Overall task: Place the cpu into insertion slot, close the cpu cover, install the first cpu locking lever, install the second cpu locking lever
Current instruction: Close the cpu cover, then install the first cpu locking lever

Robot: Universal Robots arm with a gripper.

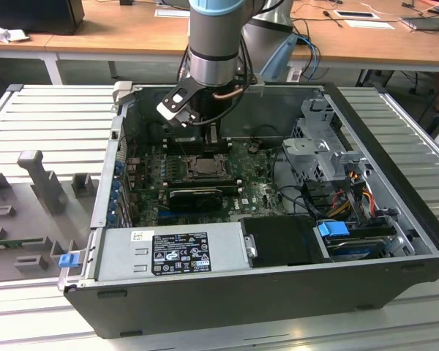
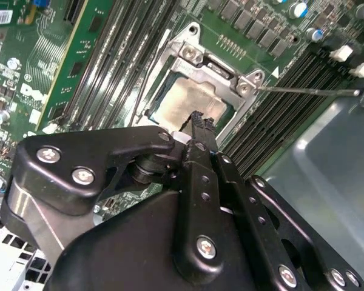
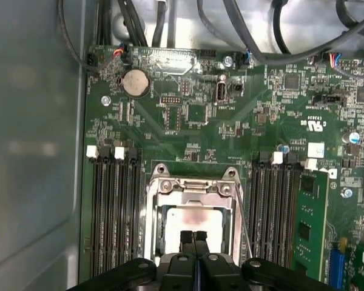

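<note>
Fingers (image 3: 187, 237) of the black two-finger gripper (image 3: 194, 237) are pressed together with nothing between them, poised over the chip; whether they touch it I cannot tell. Starting at the exterior view's left, a grey ribbed metal table (image 1: 36, 117) carries moulded grey fixture blocks (image 1: 40, 179). Next stands the open black computer case (image 1: 263, 300), with a silver power supply box (image 1: 124, 256) along its near wall. In the upper middle the arm reaches down into the case over the green motherboard (image 1: 252, 194), and at the exterior view's right sits a grey metal drive cage (image 1: 318, 146). In the first wrist view the cpu (image 3: 182, 218), a small flat square chip with a dull silver top, lies seated in the insertion slot (image 3: 158, 230), a square black-rimmed socket between the long black memory slots (image 3: 112, 212). The cpu cover (image 3: 170, 191), a thin silver-grey metal frame plate with a square cut-out, lies flat over the chip's edges, so placing and closing look done. In the second wrist view a thin steel wire lever (image 2: 309, 92) juts out across the memory slots, apparently unlatched. Whether the other lever is hooked I cannot tell, so the locking steps seem left to do.
</note>
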